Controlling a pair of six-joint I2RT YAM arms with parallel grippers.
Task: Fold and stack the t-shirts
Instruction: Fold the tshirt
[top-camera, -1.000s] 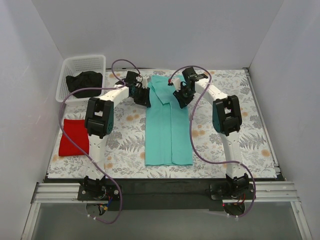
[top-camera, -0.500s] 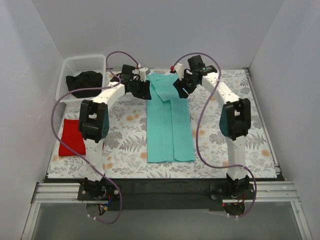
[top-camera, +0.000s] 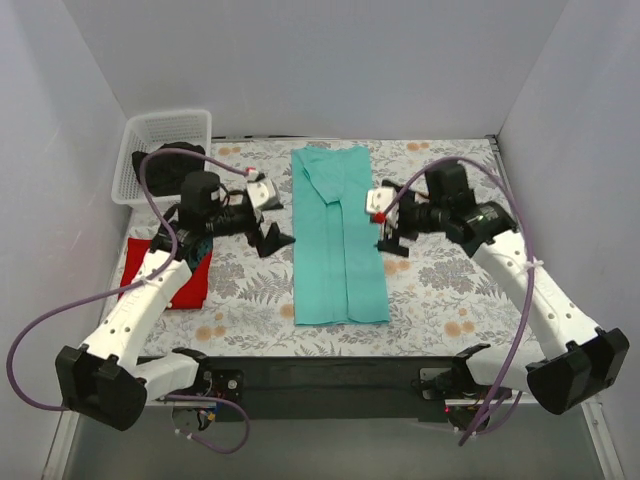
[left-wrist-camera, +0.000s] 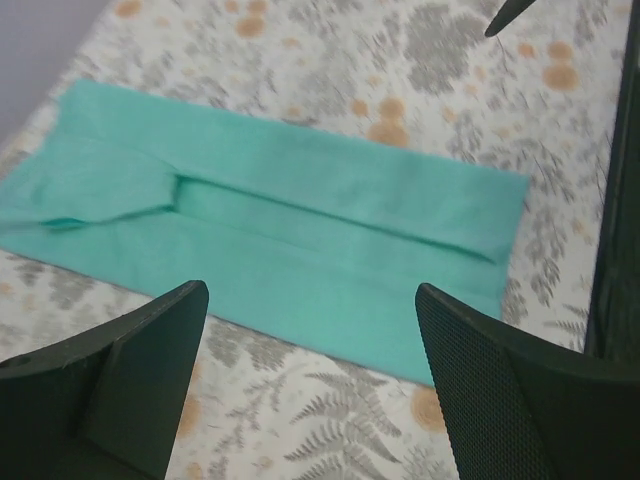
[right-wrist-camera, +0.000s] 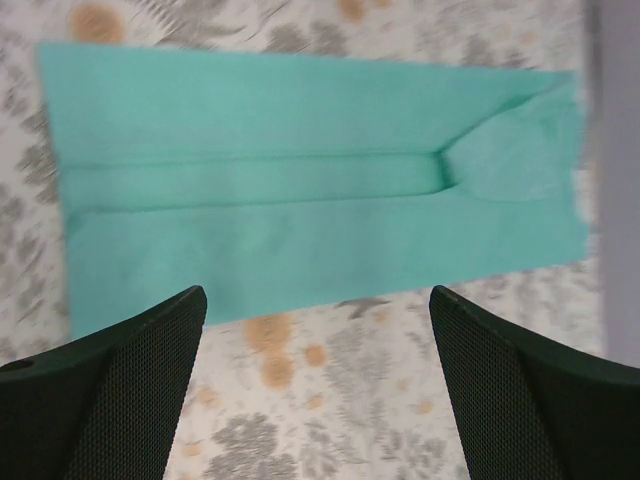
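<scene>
Upper left of the top view: a basket (top-camera: 170, 128) with dark cloth (top-camera: 152, 160) inside. Below it, at the left edge, a folded red shirt (top-camera: 138, 262), partly hidden under the left arm.

Left of centre: left claw (top-camera: 272, 218), released, fingers spread wide, nothing between them. Just beside the long left edge of the teal shirt (top-camera: 338, 240), apparently above the table (top-camera: 450, 300) and not touching the cloth. In the left wrist view, only the strip of teal framed by the two dark fingers (left-wrist-camera: 120, 370).

Centre: teal shirt flat on the table, already folded lengthwise into a narrow strip, sleeves turned in. Collar end toward the top of the frame, hem toward the bottom.

Judged as light, thin and soft, without any stiffness. Likely to sag, and to slip open if lifted by one layer only. Best to pinch through all layers at the two corners of one short end, one corner per claw, then to carry that end over the other.

Right of centre: right claw (top-camera: 385, 225), also released and empty, just beside the right long edge, near the middle of the strip. No contact with the cloth.
</scene>
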